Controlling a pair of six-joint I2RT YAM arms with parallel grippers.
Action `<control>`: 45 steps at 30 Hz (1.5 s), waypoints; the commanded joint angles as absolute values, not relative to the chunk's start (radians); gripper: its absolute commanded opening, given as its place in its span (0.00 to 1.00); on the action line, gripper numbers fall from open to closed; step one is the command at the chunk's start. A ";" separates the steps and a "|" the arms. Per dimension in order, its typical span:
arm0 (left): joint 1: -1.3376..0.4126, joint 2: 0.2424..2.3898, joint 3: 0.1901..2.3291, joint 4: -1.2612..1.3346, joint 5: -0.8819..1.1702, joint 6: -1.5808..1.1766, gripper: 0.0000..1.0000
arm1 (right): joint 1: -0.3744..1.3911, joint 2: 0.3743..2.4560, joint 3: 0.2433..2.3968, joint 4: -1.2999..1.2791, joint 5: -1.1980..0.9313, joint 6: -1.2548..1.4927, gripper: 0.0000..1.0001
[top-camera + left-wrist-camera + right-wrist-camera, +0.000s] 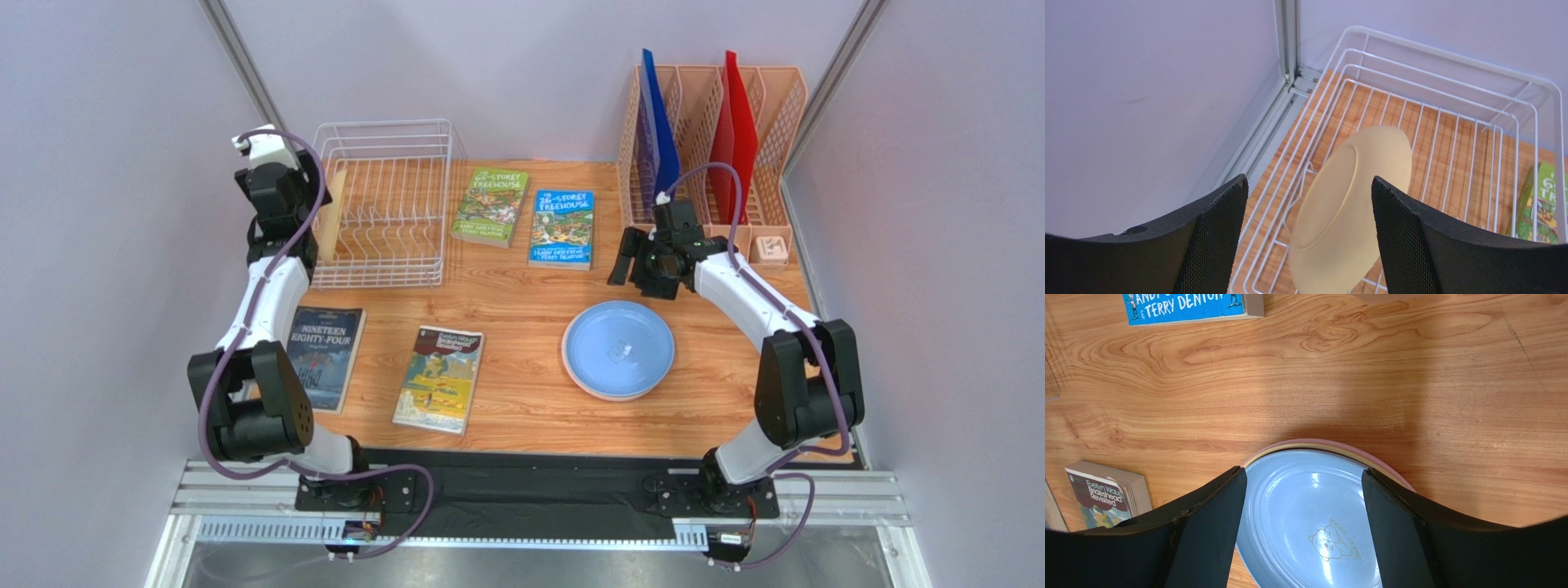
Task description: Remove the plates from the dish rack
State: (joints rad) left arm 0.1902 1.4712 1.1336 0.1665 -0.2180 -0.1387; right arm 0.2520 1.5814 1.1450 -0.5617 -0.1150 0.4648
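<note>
Status: three of four plates out, one left to go.

- Dish rack (405,233) sits at the far left corner of the tabletop (515,319). One cream-tan plate (1346,208) stands on edge in it, tilted, at the rack's left end. No other plate is visible in the rack.
- The unloaded stack lies flat toward the right side of the tabletop, about midway between the far and near edges. Light blue plate (1309,520) is on top. The right wrist view shows a second cream rim (1290,447) and a pink rim (1333,442) peeking out beneath it.
- Left end effector (1309,184): fingers spread, near the cream-tan plate in the rack. The plate is still beyond the fingertips, not between them. No pinch yet.
- Right end effector (1303,471): fingers spread, empty, hovering over the far rim of the stack.

Judgement: the next step is reaching in and closing the left fingers on the last plate, then lifting it clear of the prongs.
</note>
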 commanded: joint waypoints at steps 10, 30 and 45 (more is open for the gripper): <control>0.192 1.528 1.120 0.138 -0.005 -0.057 0.82 | 0.252 1.583 1.147 -0.509 -0.161 0.451 0.75; 0.153 1.589 1.117 0.139 -0.129 0.026 0.50 | 0.252 1.609 1.147 -0.502 -0.183 0.449 0.69; -0.055 1.528 1.020 0.445 -0.728 0.343 0.00 | 0.255 1.603 1.137 -0.502 -0.189 0.454 0.71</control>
State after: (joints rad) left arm 0.0193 1.5608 1.0241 0.2104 -0.5198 0.2077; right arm 0.2520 1.6070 1.1416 -0.5335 -0.1734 0.4622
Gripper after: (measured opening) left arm 0.043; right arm 0.704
